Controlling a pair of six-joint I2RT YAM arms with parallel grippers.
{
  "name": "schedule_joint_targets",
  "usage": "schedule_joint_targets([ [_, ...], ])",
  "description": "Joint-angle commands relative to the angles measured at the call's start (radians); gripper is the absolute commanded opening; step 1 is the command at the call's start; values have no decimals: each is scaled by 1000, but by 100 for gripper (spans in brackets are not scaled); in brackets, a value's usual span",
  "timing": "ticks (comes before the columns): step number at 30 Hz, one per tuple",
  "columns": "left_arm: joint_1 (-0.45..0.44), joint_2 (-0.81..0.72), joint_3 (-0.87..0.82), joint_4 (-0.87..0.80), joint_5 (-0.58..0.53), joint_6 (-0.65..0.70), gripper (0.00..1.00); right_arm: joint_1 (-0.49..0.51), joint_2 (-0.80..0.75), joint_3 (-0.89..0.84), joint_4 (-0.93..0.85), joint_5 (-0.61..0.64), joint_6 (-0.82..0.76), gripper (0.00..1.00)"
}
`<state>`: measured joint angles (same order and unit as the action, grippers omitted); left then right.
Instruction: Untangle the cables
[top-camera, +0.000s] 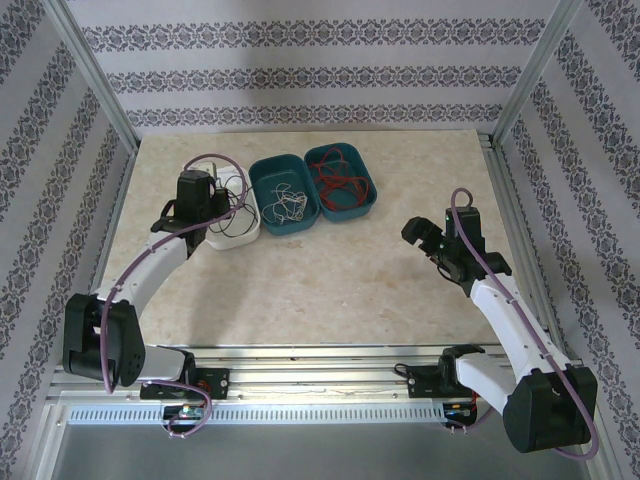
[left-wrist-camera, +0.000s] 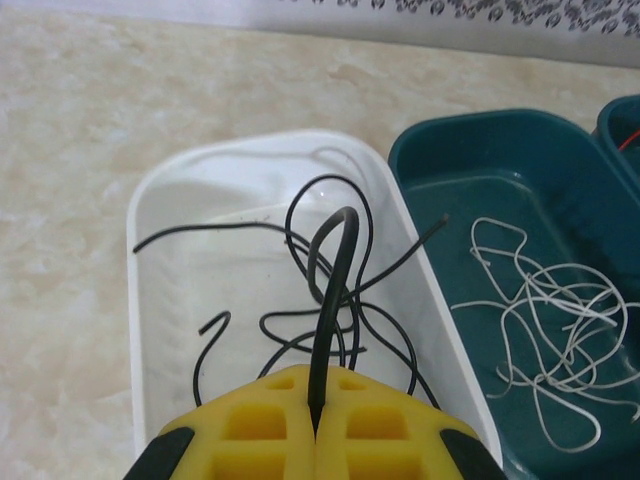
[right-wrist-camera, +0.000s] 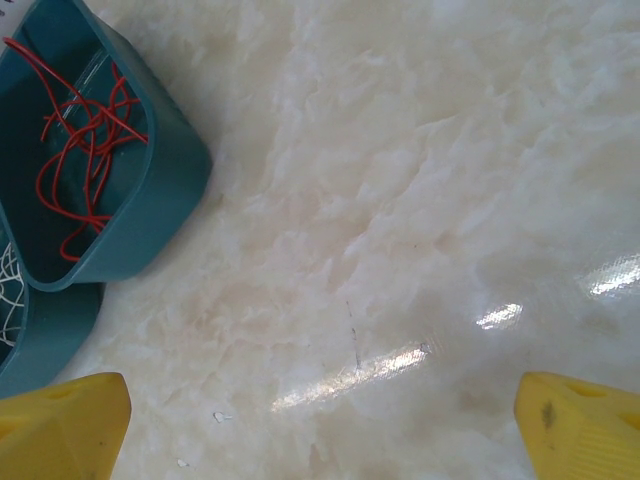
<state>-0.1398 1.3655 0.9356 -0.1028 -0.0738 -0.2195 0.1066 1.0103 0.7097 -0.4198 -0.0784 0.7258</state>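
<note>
Left wrist view: the left gripper (left-wrist-camera: 316, 405) is clenched on one black wire (left-wrist-camera: 329, 300), which arches up from between its yellow fingers. Below it, the other black wires (left-wrist-camera: 300, 345) lie in loose loops inside the white tray (left-wrist-camera: 145, 300). Just beside that, the middle teal tray (left-wrist-camera: 480, 150) holds the white wires (left-wrist-camera: 540, 320). The right wrist view adds the red wires (right-wrist-camera: 85, 150) in the end teal tray (right-wrist-camera: 165, 185), and the right gripper (right-wrist-camera: 320, 430) spread wide above bare table (right-wrist-camera: 420, 200). The top external view sets the three trays in a row, the right arm well apart from them.
</note>
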Motion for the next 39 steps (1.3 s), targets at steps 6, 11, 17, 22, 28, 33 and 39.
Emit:
schedule_joint_targets([
  [6,16,59,-22,-123,27,-77,0,-7,2,13,-17,29,-5,98],
  [11,17,91,14,-267,26,-134,0,-8,-9,4,-20,37,-2,98],
  [17,53,118,24,-316,10,-196,0,-7,-6,-1,-14,40,4,98],
  [22,69,154,46,-293,38,-202,0,-7,-10,-5,-16,40,3,98],
  [28,77,209,104,-301,6,-173,0,-9,-17,-12,-17,43,6,98],
  [33,85,282,178,-359,-44,-141,1,-9,-15,-9,-15,45,6,98],
  [39,85,342,256,-423,-101,-118,16,-9,-15,-12,-14,46,7,98],
])
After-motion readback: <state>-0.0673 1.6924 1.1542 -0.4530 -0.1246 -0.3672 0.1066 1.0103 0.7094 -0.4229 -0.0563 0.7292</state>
